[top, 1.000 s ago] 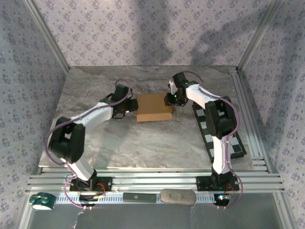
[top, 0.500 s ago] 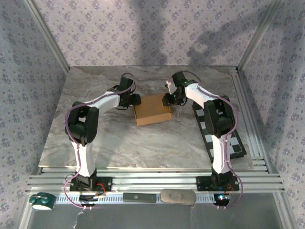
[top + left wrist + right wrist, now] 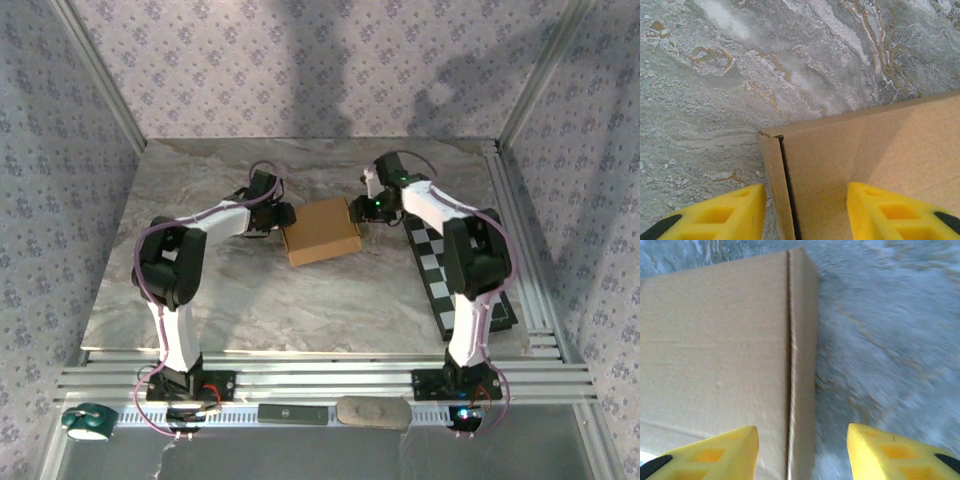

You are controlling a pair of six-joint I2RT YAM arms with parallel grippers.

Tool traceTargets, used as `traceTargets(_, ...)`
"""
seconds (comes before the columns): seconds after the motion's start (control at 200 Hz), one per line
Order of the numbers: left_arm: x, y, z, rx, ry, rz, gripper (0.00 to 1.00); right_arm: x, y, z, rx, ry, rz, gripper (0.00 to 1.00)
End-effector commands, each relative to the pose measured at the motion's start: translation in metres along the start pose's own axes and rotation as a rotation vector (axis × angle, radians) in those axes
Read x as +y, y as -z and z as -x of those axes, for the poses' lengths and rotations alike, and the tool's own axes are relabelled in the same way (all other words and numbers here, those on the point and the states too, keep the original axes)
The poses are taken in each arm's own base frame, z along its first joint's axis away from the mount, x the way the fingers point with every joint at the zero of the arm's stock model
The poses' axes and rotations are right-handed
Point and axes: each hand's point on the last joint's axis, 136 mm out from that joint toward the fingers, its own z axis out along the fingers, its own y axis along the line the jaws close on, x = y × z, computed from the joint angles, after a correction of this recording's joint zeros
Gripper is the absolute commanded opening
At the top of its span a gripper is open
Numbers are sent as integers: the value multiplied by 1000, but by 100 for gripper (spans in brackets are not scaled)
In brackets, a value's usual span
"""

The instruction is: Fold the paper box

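Observation:
The paper box (image 3: 322,232) is a shallow closed tan cardboard box lying slightly askew on the marble table (image 3: 250,300). My left gripper (image 3: 285,217) is at its left edge. In the left wrist view the yellow fingers (image 3: 715,215) are spread on either side of the box's (image 3: 865,150) left wall, near its far corner, with a dark seam between them. This left gripper (image 3: 805,212) is open. My right gripper (image 3: 358,208) is at the box's far right corner. In the right wrist view it (image 3: 802,452) is open, straddling the right edge of the box (image 3: 715,340), one finger over the lid and one over the table.
A black-and-white checkered board (image 3: 460,285) lies along the table's right side under the right arm. Aluminium rails (image 3: 320,375) run along the near edge, with a black bar (image 3: 292,413), a grey oblong piece (image 3: 372,411) and a teal roll (image 3: 85,422) below them. Patterned walls enclose the table.
The box has turned a little and now lies skewed. The left arm's elbow rose and its gripper came down at the box's left edge. The right gripper shifted right and its jaws widened.

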Motion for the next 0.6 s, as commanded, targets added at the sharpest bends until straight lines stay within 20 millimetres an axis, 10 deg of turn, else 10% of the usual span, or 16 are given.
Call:
traceTargets(0.0, 12, -4, -23, 62, 7, 46, 46, -3, 56, 20, -183, -126, 7, 52)
traceTargets(0.265, 11, -5, -24, 62, -2, 40, 43, 24, 73, -57, -286, -480, 273, 54)
traceTargets(0.595, 12, -7, -25, 68, -20, 49, 41, 51, 41, -54, -242, -597, 433, 59)
